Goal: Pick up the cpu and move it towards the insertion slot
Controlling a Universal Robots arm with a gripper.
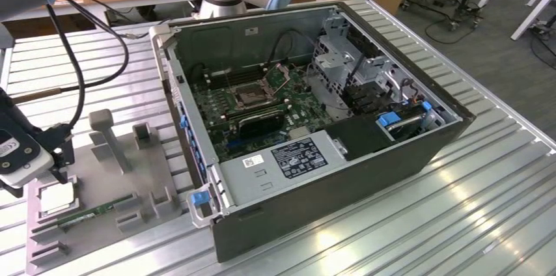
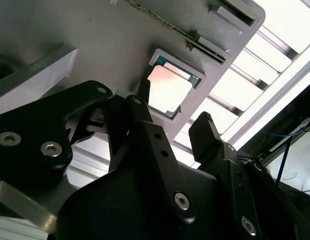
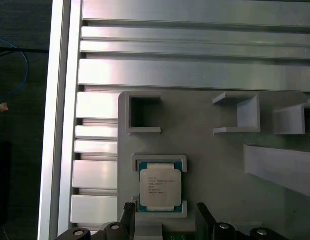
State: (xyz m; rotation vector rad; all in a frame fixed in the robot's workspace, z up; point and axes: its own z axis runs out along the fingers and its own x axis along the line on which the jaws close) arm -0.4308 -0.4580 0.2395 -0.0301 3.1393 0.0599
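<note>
Closest to the lens in the second wrist view is the black gripper (image 2: 173,107), its two fingers (image 2: 207,132) spread apart with nothing between them. Beyond the fingertips the cpu (image 2: 169,90) lies flat in a square nest of the grey fixture plate (image 2: 95,30).

In the first wrist view the cpu (image 3: 160,186) sits silver side up in that nest. The gripper (image 3: 164,209) straddles the nest, one fingertip to each side, apart from the chip. Aluminium table slats (image 3: 194,75) run beyond the plate.

At the exterior view's lower left, the gripper (image 1: 56,175) hangs just above the cpu (image 1: 57,198), near a green memory stick (image 1: 91,214). The insertion slot (image 1: 249,97) is well apart from them, on the motherboard inside the open computer case (image 1: 417,152) at mid-frame.
</note>
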